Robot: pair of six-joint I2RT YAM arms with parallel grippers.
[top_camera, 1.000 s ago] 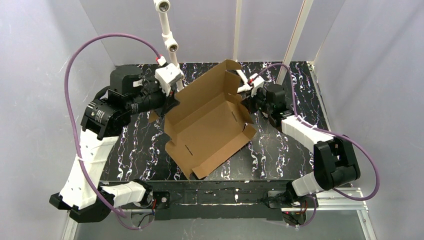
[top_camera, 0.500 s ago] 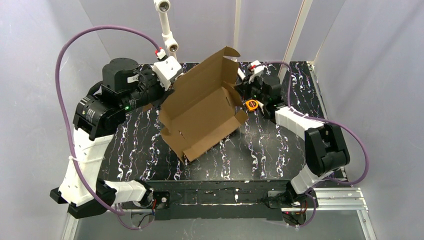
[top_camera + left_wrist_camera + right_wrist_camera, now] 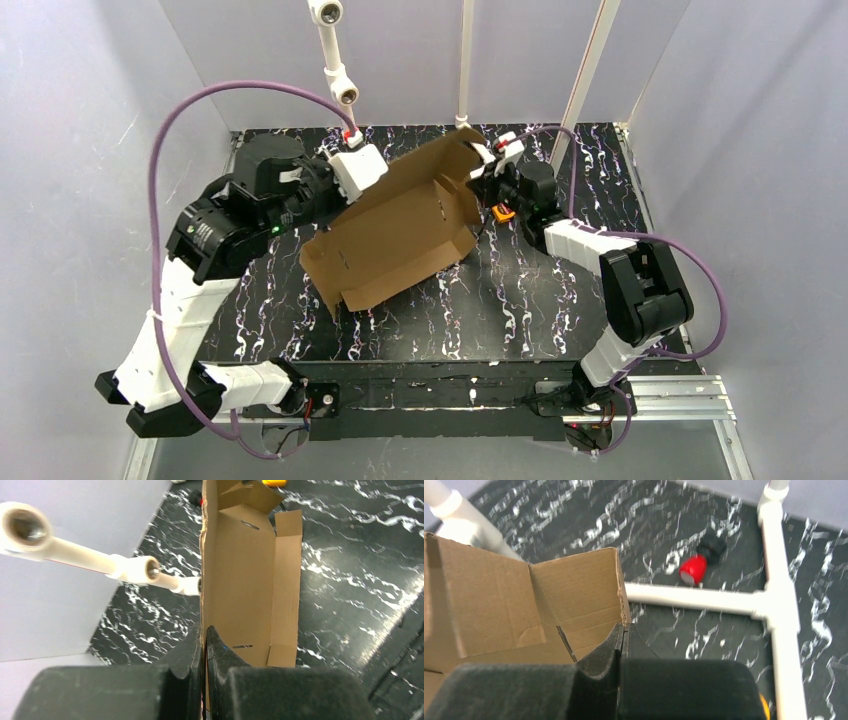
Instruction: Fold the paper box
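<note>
The paper box (image 3: 400, 235) is a brown cardboard mailer, half formed, held tipped on its side above the black marbled table (image 3: 540, 300). My left gripper (image 3: 347, 203) is shut on the box's long wall edge at the left; in the left wrist view that wall (image 3: 240, 580) runs straight up from the left gripper (image 3: 205, 635). My right gripper (image 3: 478, 178) is shut on the box's far right corner. In the right wrist view the right gripper (image 3: 622, 630) pinches the torn edge of a flap (image 3: 574, 600). The box's open inside faces the top camera.
A white PVC pipe frame (image 3: 335, 70) stands at the back of the table, close behind the box (image 3: 100, 565) (image 3: 704, 597). A small red and black object (image 3: 694, 570) lies by the pipes. Grey walls close in the left, right and back.
Both arms have tilted the box: its open inside faced the top camera a second ago, and still does. The box has shifted slightly back and the arms have followed.
</note>
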